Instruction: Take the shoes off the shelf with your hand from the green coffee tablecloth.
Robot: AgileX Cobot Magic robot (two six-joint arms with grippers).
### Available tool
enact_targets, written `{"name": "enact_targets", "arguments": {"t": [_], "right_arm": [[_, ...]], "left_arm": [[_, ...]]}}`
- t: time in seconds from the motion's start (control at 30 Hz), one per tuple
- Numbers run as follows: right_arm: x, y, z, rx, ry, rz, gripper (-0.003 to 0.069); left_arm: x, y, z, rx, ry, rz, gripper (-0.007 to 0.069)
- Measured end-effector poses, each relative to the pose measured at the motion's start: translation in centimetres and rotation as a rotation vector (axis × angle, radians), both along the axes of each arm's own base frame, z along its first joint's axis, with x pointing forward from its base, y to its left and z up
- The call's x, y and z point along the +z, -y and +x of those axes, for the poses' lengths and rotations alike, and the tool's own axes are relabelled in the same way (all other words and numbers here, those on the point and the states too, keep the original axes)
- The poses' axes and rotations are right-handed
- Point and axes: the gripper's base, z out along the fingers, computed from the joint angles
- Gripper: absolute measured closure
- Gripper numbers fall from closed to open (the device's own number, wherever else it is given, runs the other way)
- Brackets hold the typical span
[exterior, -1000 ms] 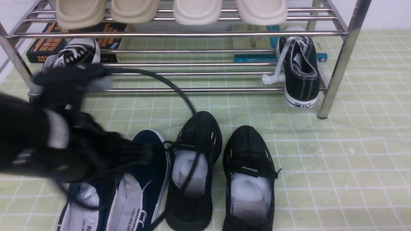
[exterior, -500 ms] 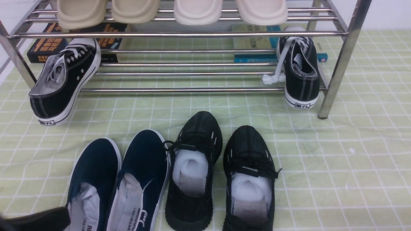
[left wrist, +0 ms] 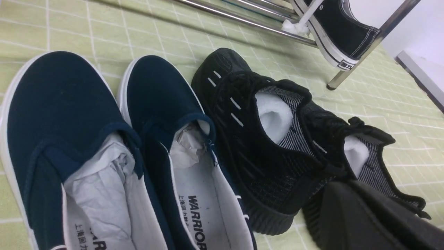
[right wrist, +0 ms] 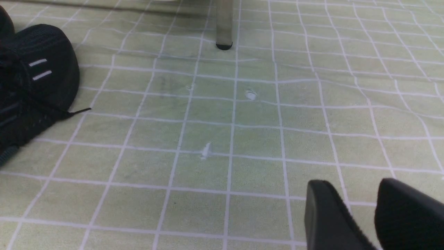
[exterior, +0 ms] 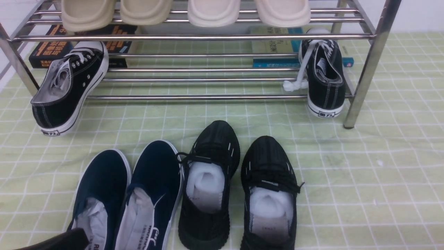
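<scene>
The two navy slip-on shoes (exterior: 102,180) (exterior: 158,166) stand side by side on the green grid tablecloth (exterior: 364,173), toes toward the chrome shelf (exterior: 194,97), white paper inside. In the left wrist view they fill the foreground (left wrist: 59,104). My left gripper (left wrist: 350,194) shows as one dark mass with no gap, holding nothing, beside the black knit sneakers' heels. Only a dark piece of the left arm (exterior: 59,241) shows in the front view, at the left slip-on's heel. My right gripper (right wrist: 360,198) is open and empty, low over bare cloth.
Two black knit sneakers (exterior: 211,184) (exterior: 270,194) stand right of the slip-ons. Black lace-up sneakers rest on the lower tier, one leaning out at the left (exterior: 66,86), one at the right (exterior: 324,76). Beige slippers (exterior: 211,12) sit on the upper tier. Books (exterior: 48,52) lie behind.
My left arm, which hung over the slip-ons and hid the left lace-up sneaker, has drawn back to the bottom-left corner. The shoes have not moved.
</scene>
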Motion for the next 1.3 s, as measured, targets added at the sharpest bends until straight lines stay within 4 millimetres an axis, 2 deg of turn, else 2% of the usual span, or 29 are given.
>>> {"name": "enact_targets", "arguments": {"t": [0.17,0.3,0.47,0.67,0.77,0.97,1.3], "right_arm": [[0.0,0.0,0.0,0.000,0.000,0.000,0.0421],[0.0,0.0,0.0,0.000,0.000,0.000,0.0421],[0.0,0.0,0.0,0.000,0.000,0.000,0.0421],[0.0,0.0,0.0,0.000,0.000,0.000,0.0421],[0.0,0.0,0.0,0.000,0.000,0.000,0.0421],[0.0,0.0,0.0,0.000,0.000,0.000,0.0421],[0.0,0.0,0.0,0.000,0.000,0.000,0.0421]], "left_arm": [[-0.5,0.0,0.1,0.001,-0.002,0.030,0.0607],[-2.7,-0.3,0.4,0.053,-0.038,0.093,0.0607],[-5.4,-1.5,0.6,0.260,-0.101,0.130,0.0605],[-6.8,-2.7,0.6,0.456,-0.126,0.196,0.0598],[-7.2,-3.0,0.3,0.495,-0.116,0.245,0.0594],[-6.8,-3.1,-0.1,0.511,-0.051,0.244,0.0589],[-6.8,-3.0,-0.1,0.494,-0.039,0.249,0.0581]]}}
